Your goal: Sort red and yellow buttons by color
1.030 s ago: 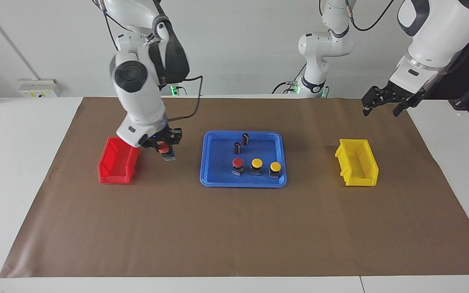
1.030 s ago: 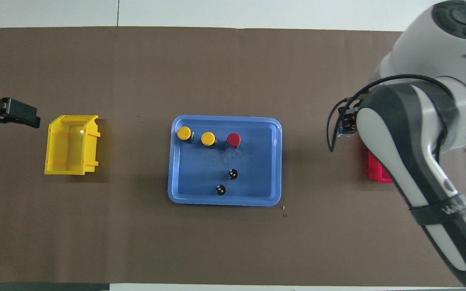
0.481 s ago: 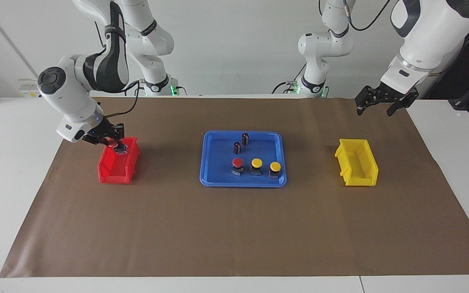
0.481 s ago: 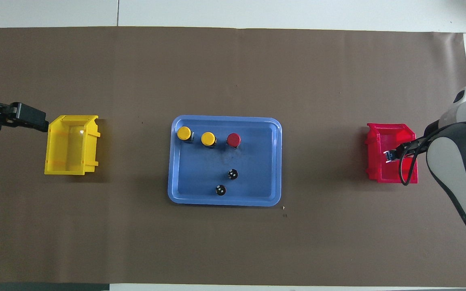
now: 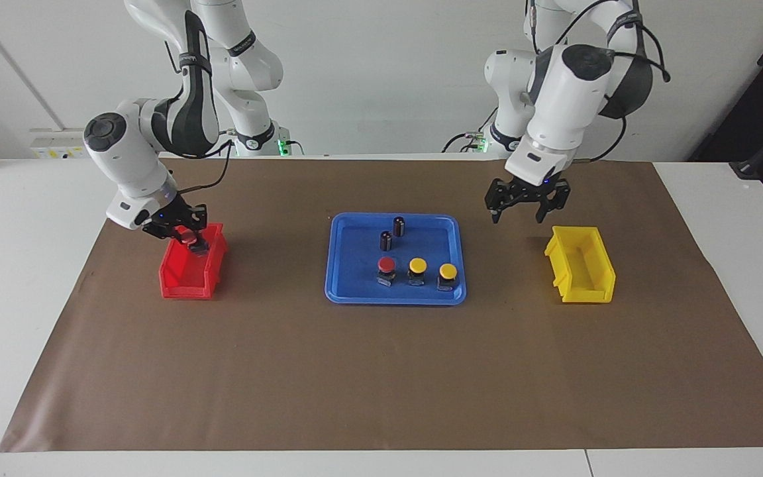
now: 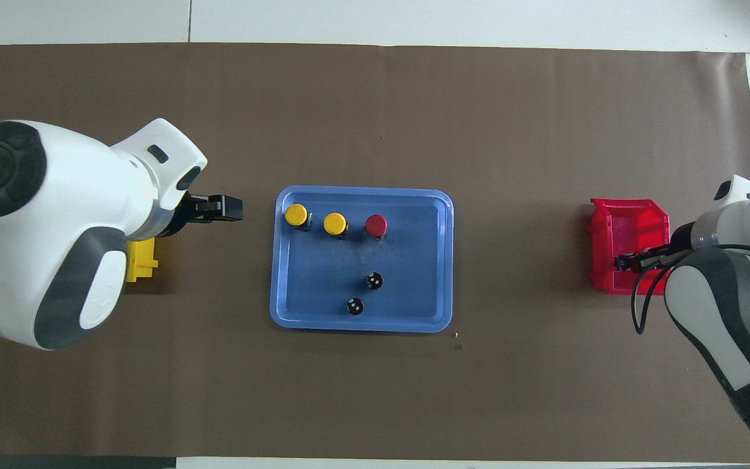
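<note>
A red button (image 5: 387, 265) and two yellow buttons (image 5: 418, 265) (image 5: 448, 271) stand in a row in the blue tray (image 5: 355, 295). In the overhead view they are the red button (image 6: 375, 225) and the yellow buttons (image 6: 334, 223) (image 6: 296, 214). My right gripper (image 5: 193, 242) (image 6: 622, 262) is over the red bin (image 5: 186, 275) (image 6: 629, 225), shut on another red button (image 5: 187, 232). My left gripper (image 5: 527, 211) (image 6: 235, 210) is open and empty, over the mat between the tray and the yellow bin (image 5: 580, 271).
Two small dark cylinders (image 5: 399, 226) (image 5: 386, 240) stand in the tray, nearer to the robots than the buttons. In the overhead view the left arm covers most of the yellow bin (image 6: 142, 262). Brown paper covers the table.
My right gripper carried the red button from beside the red bin to over it. My left arm swung in from the table's end to between the yellow bin and the tray.
</note>
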